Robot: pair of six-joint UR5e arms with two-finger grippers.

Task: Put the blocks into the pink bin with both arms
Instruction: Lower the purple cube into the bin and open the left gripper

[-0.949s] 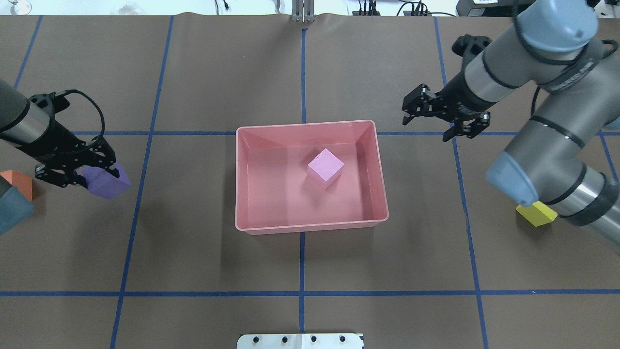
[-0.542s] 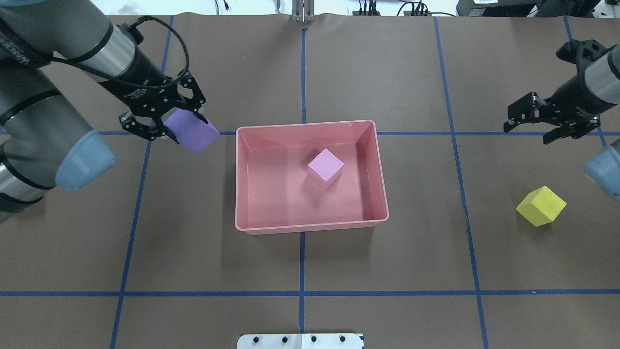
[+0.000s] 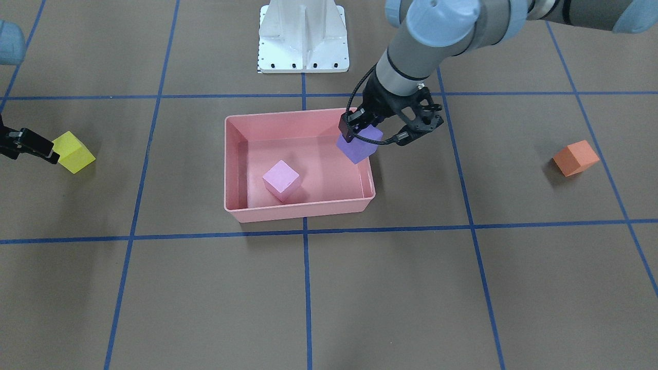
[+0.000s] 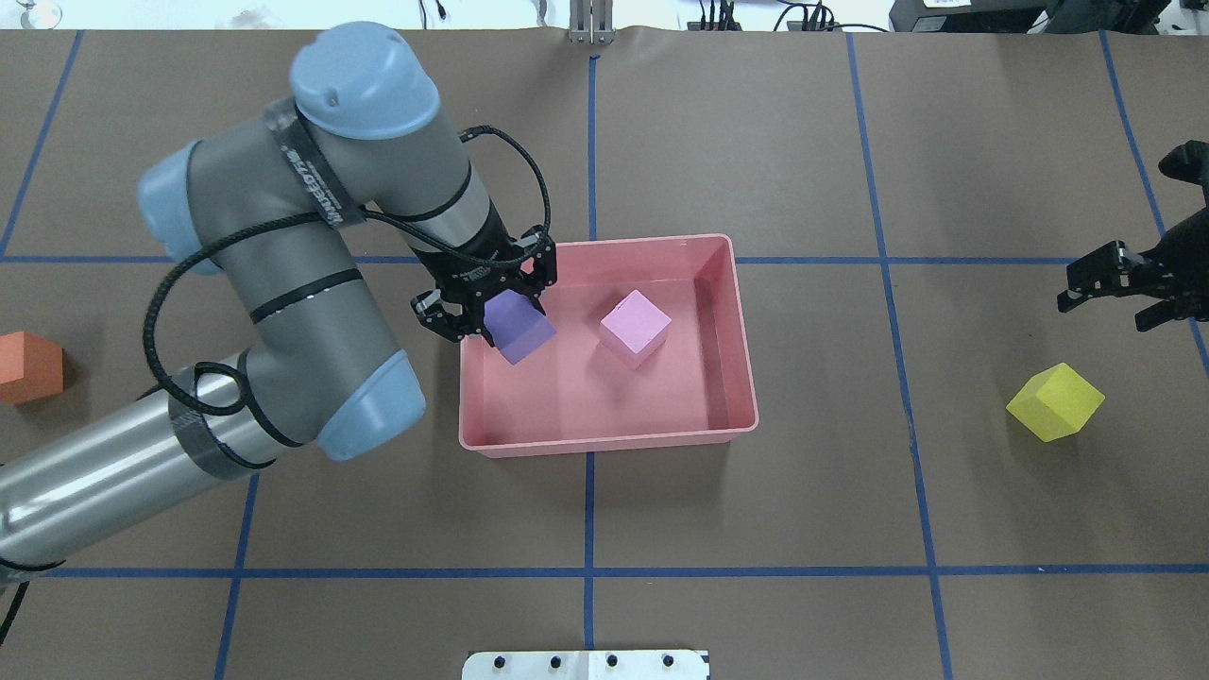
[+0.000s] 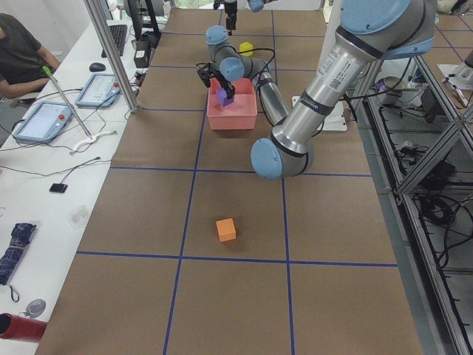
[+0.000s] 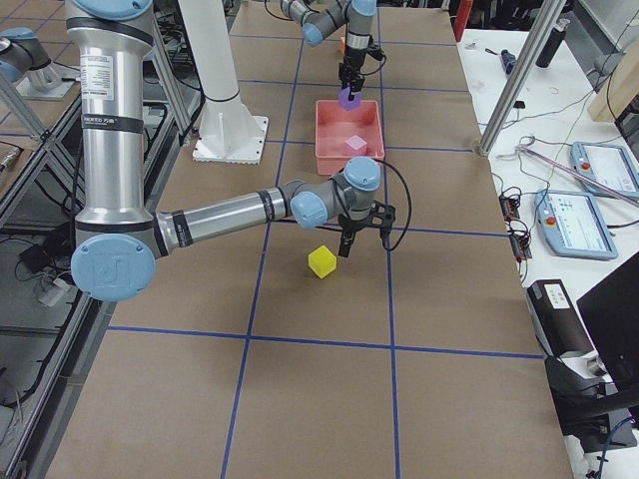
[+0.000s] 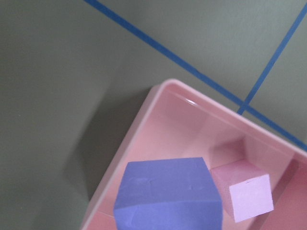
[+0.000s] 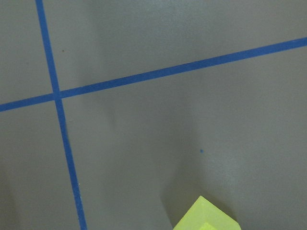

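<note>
The table [image 4: 756, 529] is covered in brown paper and divided by blue tape lines [image 4: 587, 132]; at its robot edge a white base pedestal [image 3: 303, 36] is bolted. Much of the table's left half is spanned by the left arm [image 4: 312, 283], which is bent over and down to the pink bin [image 4: 604, 442]; the right arm [image 6: 230, 215] is stretched low over the right half. The bin is set at the table's middle, on the centre tape line.

The left gripper [image 4: 505, 316] is clamped on the purple block [image 4: 518, 328], which is held tilted over the bin's left end, just inside its left wall; whether the block touches the wall or the floor cannot be told. The light pink block [image 4: 635, 328] is lying on the bin floor near the middle, close beside the purple one but apart from it; it is the only thing seen inside the bin under the held block.

The right gripper [image 4: 1101, 317] is held with its fingers apart and nothing between them, above the table near the yellow block [image 4: 1055, 402], on that block's far side; only a corner of the yellow block is caught at the bottom of the right wrist view. The yellow block is resting on the paper, well apart from the bin's right wall. The orange block [image 4: 30, 366] is lying near the table's left end, well apart from the bin, behind the left arm's elbow.
</note>
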